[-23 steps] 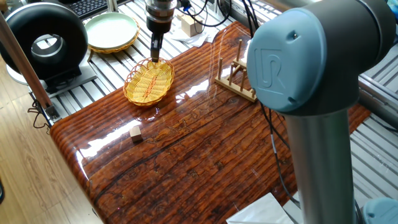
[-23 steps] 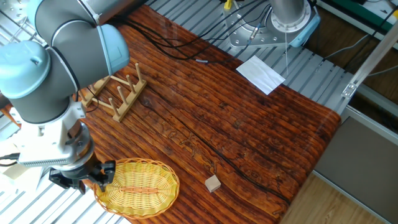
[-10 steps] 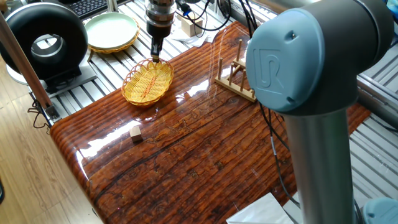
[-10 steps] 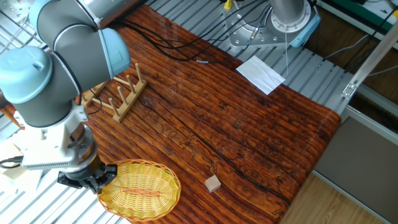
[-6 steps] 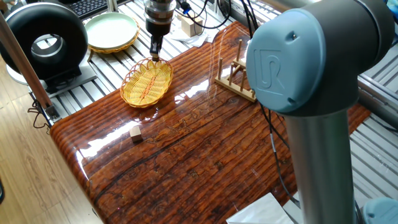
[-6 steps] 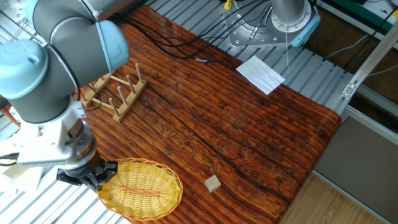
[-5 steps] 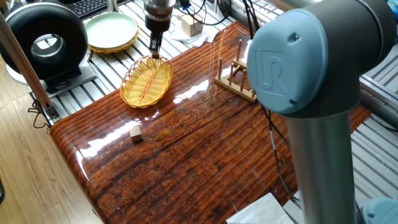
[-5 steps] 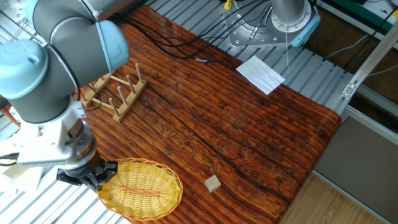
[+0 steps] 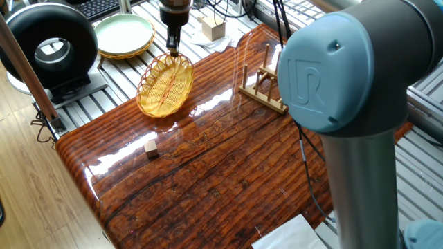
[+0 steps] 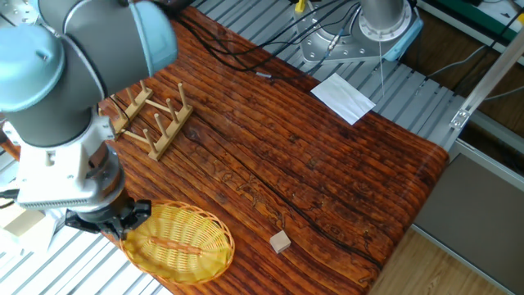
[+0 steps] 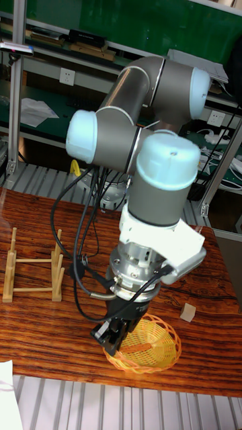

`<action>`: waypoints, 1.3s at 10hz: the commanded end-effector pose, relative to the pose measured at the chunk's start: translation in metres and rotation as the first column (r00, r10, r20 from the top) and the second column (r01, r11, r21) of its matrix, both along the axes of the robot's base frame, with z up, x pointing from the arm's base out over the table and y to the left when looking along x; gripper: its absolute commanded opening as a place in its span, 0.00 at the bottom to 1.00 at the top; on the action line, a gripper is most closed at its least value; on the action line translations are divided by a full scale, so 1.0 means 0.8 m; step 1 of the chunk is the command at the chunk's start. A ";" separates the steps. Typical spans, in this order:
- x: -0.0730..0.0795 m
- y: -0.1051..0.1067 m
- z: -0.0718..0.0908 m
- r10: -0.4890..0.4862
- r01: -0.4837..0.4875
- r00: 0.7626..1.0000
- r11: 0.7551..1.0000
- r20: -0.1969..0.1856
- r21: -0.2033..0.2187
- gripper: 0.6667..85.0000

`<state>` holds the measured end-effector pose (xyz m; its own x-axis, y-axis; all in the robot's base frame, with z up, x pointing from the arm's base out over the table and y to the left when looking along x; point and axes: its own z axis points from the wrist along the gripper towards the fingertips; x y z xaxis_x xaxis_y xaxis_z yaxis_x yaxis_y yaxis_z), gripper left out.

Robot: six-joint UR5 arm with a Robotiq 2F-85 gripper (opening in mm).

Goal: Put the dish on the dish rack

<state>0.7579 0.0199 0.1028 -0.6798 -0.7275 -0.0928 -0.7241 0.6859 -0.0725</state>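
Observation:
The dish (image 9: pixel 166 84) is a golden woven wicker basket near the middle of the table's far left edge. It hangs tilted, its gripped far rim raised and its near rim low by the wood. My gripper (image 9: pixel 172 47) is shut on that far rim. In the other fixed view the gripper (image 10: pixel 124 220) pinches the dish (image 10: pixel 178 240) at its left edge. The tall fixed view shows the gripper (image 11: pixel 114 338) and the dish (image 11: pixel 146 346) below the wrist. The dish rack (image 9: pixel 266 87), light wood with upright pegs, stands apart to the right, and also shows as the dish rack (image 10: pixel 152 123) and the dish rack (image 11: pixel 32 274).
A small wooden block (image 9: pixel 150 147) lies on the table in front of the dish. A pale green plate (image 9: pixel 124 33) and a black round device (image 9: pixel 47 45) sit off the table's far left. White paper (image 10: pixel 342 97) lies near the opposite edge. Black cables cross the tabletop.
My gripper has risen a little with the dish's rim in it. The dish has tipped from lying flat to standing tilted.

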 end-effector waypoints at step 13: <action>-0.050 -0.128 0.148 -0.054 0.096 0.993 0.870 0.101 -0.483 0.00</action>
<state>0.7239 -0.0623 0.1988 -0.7143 -0.6833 0.1513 -0.6777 0.6213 -0.3934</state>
